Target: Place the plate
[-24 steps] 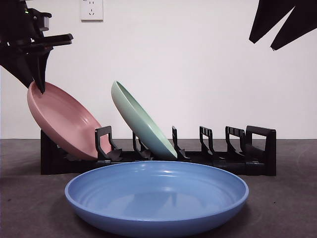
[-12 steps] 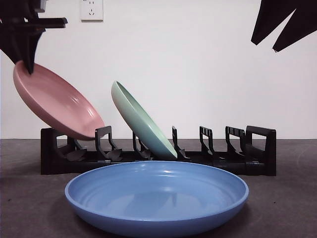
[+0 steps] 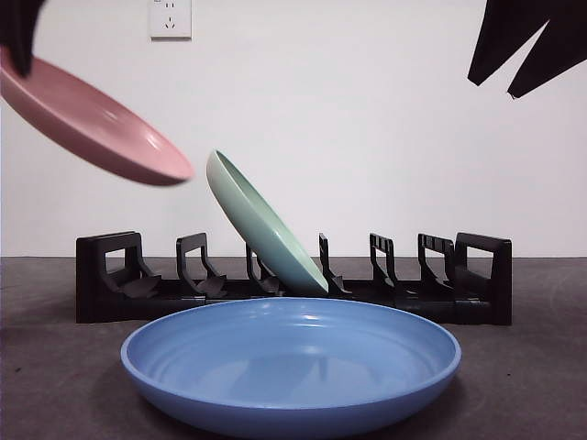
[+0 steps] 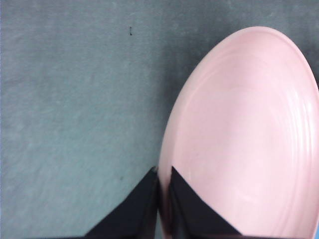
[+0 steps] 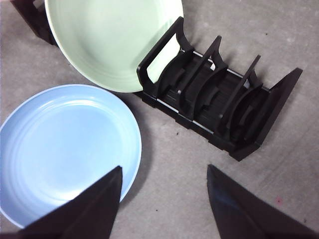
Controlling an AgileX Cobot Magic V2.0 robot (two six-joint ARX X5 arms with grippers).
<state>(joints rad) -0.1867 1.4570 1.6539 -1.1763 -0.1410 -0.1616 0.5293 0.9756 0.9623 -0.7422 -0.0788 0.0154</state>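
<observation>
My left gripper (image 4: 163, 186) is shut on the rim of the pink plate (image 4: 244, 139). In the front view it (image 3: 20, 41) holds the pink plate (image 3: 92, 124) tilted in the air at the upper left, above and clear of the black rack (image 3: 293, 289). A green plate (image 3: 261, 225) leans in a slot of the rack; it also shows in the right wrist view (image 5: 112, 40). A blue plate (image 3: 289, 362) lies flat on the table in front of the rack. My right gripper (image 5: 164, 194) is open and empty, high above the blue plate (image 5: 65, 149) and the rack (image 5: 219, 104).
The grey table (image 3: 532, 385) runs to a white wall with a socket (image 3: 170, 16). The rack's slots to the left and right of the green plate stand without plates. The right arm (image 3: 532, 41) shows as a dark shape at the top right.
The left gripper has lifted the pink plate up and to the left, out of the rack's left slot. The plate now hangs flatter in the air. The right arm has not moved.
</observation>
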